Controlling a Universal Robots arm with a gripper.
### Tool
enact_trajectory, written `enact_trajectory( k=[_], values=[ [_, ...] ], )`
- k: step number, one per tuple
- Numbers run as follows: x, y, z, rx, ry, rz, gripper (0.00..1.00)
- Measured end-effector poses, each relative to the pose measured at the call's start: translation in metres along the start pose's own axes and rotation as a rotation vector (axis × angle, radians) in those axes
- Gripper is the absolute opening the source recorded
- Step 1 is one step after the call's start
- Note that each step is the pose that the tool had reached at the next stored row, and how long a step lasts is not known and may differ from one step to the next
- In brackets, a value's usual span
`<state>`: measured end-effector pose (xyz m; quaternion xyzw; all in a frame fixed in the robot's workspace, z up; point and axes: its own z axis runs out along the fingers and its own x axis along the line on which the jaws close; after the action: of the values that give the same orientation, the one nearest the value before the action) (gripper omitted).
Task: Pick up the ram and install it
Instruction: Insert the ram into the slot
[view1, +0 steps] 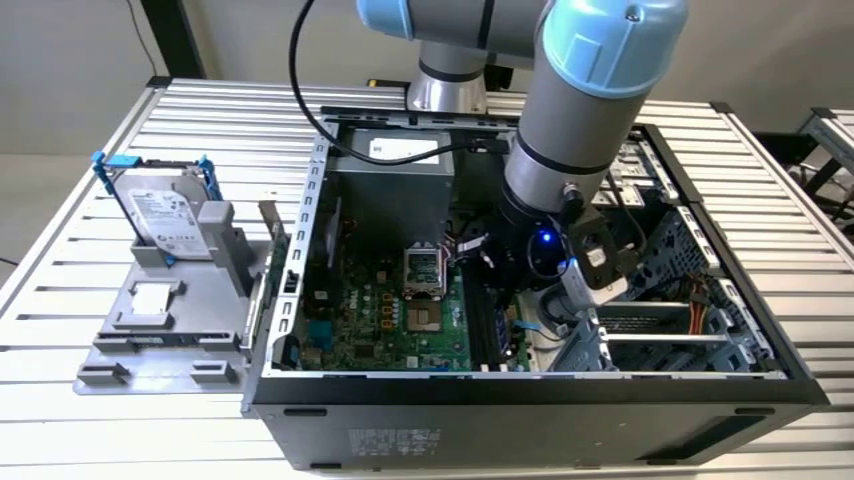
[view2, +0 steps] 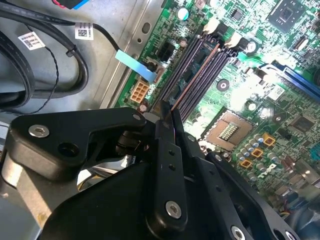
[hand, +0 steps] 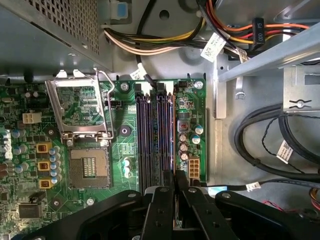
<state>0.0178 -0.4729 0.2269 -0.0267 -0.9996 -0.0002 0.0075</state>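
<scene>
My gripper (view1: 497, 300) is down inside the open computer case (view1: 534, 405), over the long black memory slots (hand: 150, 140) on the green motherboard (view1: 380, 315). In both wrist views the black fingers (view2: 165, 150) stand pressed together on a thin edge-on strip, the ram (view2: 199, 69), which runs along one of the slots from the gripper (view2: 170, 116) outward. In the first wrist view the gripper (hand: 175, 186) sits at the near end of the rightmost slots. Whether the ram is fully seated I cannot tell.
The bare processor socket (hand: 89, 167) lies beside the slots. Black cables (hand: 270, 145) and a metal drive cage (view1: 667, 330) crowd the other side. On the exterior view's left, a grey fixture (view1: 167, 335) on the slatted table holds a silver hard drive (view1: 167, 215).
</scene>
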Motion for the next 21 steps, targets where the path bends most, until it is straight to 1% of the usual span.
enact_trajectory(
  k=[6, 11, 19, 21],
  values=[
    [-0.0001, 0.0006, 0.002, 0.0, -0.0001, 0.0, 0.0],
    [-0.0001, 0.0007, 0.002, -0.0001, 0.0, 0.0, 0.0],
    [-0.0001, 0.0006, 0.0014, 0.0065, -0.0004, -0.002, 0.0],
    [0.0, 0.0006, 0.0014, 0.0069, -0.0004, -0.002, 0.0]
  ],
)
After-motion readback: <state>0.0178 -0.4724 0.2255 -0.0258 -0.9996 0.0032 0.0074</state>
